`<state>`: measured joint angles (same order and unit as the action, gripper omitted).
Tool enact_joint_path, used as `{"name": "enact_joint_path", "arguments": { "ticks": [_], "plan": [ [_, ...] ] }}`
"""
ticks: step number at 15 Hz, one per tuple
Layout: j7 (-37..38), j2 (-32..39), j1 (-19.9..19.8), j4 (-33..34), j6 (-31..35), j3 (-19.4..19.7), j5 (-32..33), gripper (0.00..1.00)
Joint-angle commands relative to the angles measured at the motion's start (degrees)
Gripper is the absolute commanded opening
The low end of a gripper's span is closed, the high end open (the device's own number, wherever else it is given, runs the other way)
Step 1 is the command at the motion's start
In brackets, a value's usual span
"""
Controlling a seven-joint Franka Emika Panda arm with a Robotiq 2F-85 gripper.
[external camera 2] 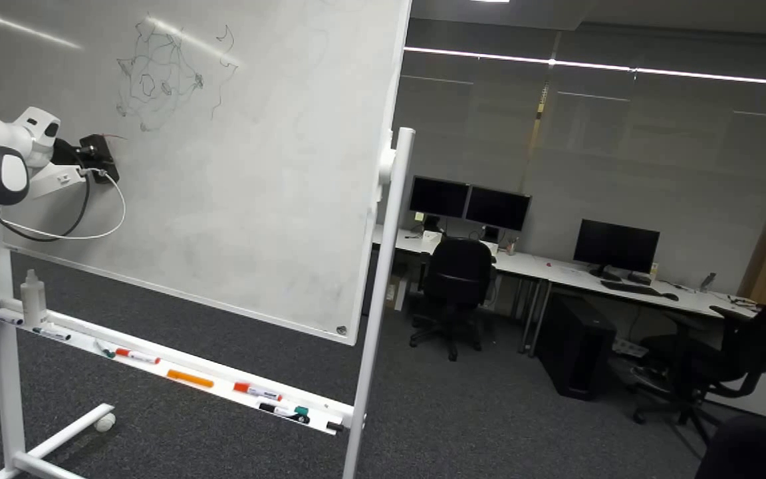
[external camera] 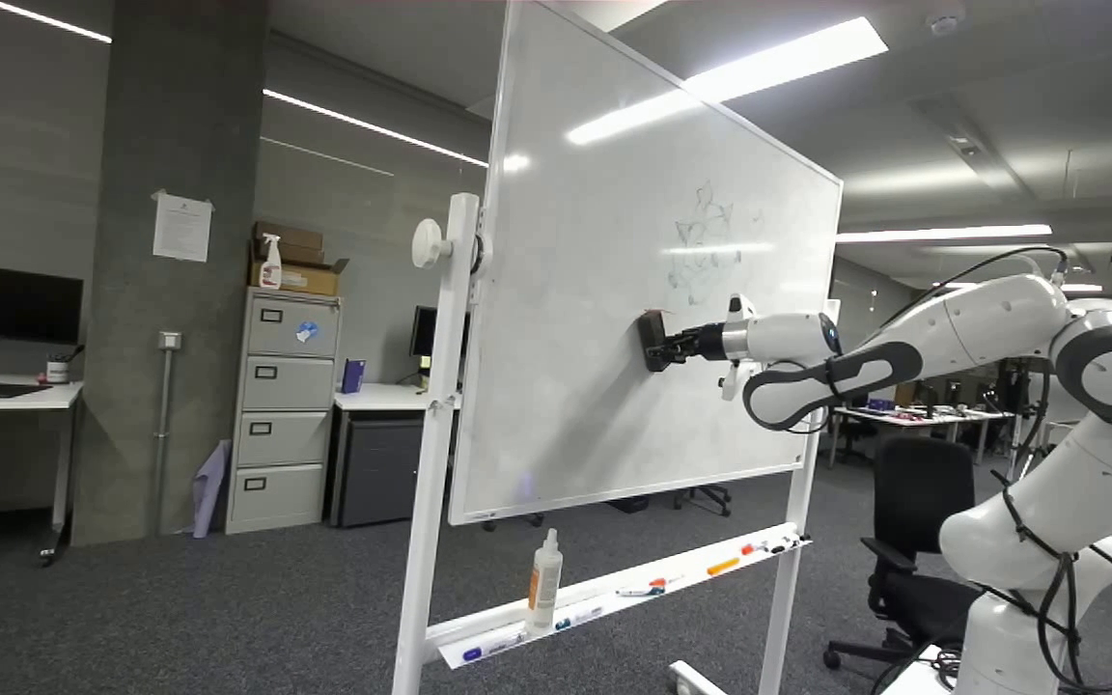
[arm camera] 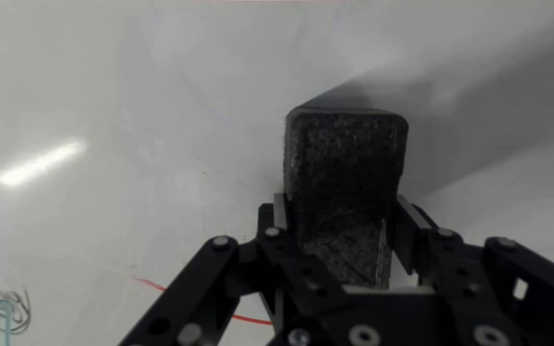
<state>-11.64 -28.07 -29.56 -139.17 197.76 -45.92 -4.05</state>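
My gripper (arm camera: pixel 340 211) is shut on a black felt block, an eraser by its look (arm camera: pixel 346 154), with one finger pad on each long side. The block stands upright in the grip, its lower end partly hidden behind the gripper's links. In both exterior views the gripper (external camera: pixel 668 347) (external camera 2: pixel 92 156) holds the eraser (external camera: pixel 653 340) up at the whiteboard (external camera: pixel 566 386); whether it touches the surface I cannot tell. Above it on the board is a faint line drawing (external camera 2: pixel 163 80). A thin red line (arm camera: pixel 253 319) runs beside the gripper, near a grey scribble (arm camera: pixel 17 310).
Below the board, a white tray (external camera 2: pixel 210 366) carries several markers, an orange one (external camera 2: pixel 190 378) among them, and a clear bottle (external camera: pixel 544 584). White posts (external camera: pixel 435 434) frame the board. A black office chair (external camera: pixel 923 521) stands behind the arm, and desks with monitors line the room.
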Motion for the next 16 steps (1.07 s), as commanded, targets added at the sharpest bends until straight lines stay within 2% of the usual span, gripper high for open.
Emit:
{"name": "enact_joint_path", "arguments": {
  "ticks": [1, 5, 13, 16],
  "plan": [
    [1.12, 1.47, -2.84, 3.53, -0.1, 2.07, -1.33, 0.3],
    [2.69, 0.99, -2.9, 3.02, 0.07, 3.83, -2.34, 0.3],
    [6.29, 0.21, -2.25, 2.69, 0.27, 9.72, -3.92, 0.3],
    [6.68, 0.37, -2.62, 3.04, 0.46, 8.95, -3.79, 0.3]
  ]
}}
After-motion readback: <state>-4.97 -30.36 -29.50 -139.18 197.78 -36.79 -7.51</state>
